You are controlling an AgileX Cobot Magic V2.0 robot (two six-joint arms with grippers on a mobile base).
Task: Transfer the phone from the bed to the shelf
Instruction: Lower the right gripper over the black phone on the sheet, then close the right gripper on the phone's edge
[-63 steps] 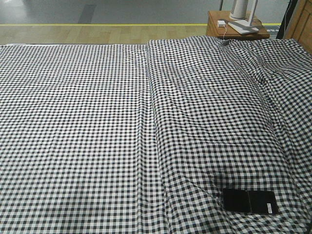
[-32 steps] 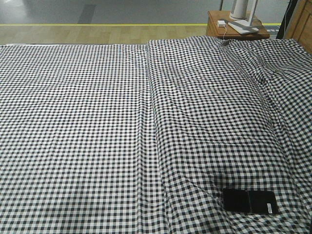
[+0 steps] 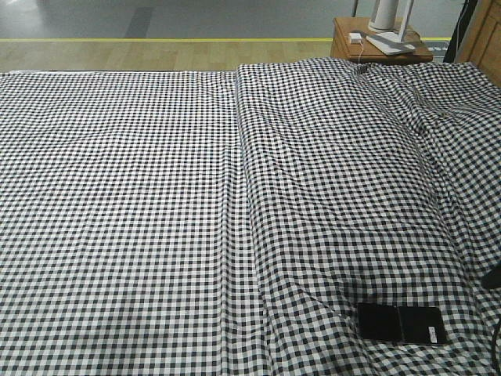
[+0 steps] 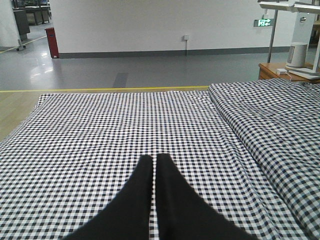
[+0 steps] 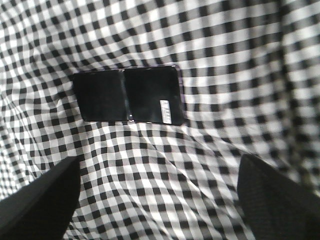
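The phone (image 3: 401,323) lies flat on the bed (image 3: 156,196) near its front right corner, glossy black with a small white sticker at its right end. Seen from the right wrist, the phone (image 5: 127,96) lies just ahead of my right gripper (image 5: 160,162), which is open, its fingers (image 5: 40,200) wide apart over bare sheet. A dark piece of the right arm (image 3: 493,278) shows at the front view's right edge. My left gripper (image 4: 154,158) is shut, empty, held level at the bed's near end, facing out across the left mattress. A wooden strip (image 3: 484,35) stands at the top right; I cannot tell whether it is the shelf.
A reddish-brown nightstand (image 3: 368,48) stands beyond the bed's far right corner, with white devices and a cable on it. A seam (image 3: 239,196) divides the two mattresses. Grey floor with a yellow line (image 3: 156,39) lies behind the bed.
A dark part of the right arm has come into the front view at the right edge, above the phone. The phone and sheet have not moved.
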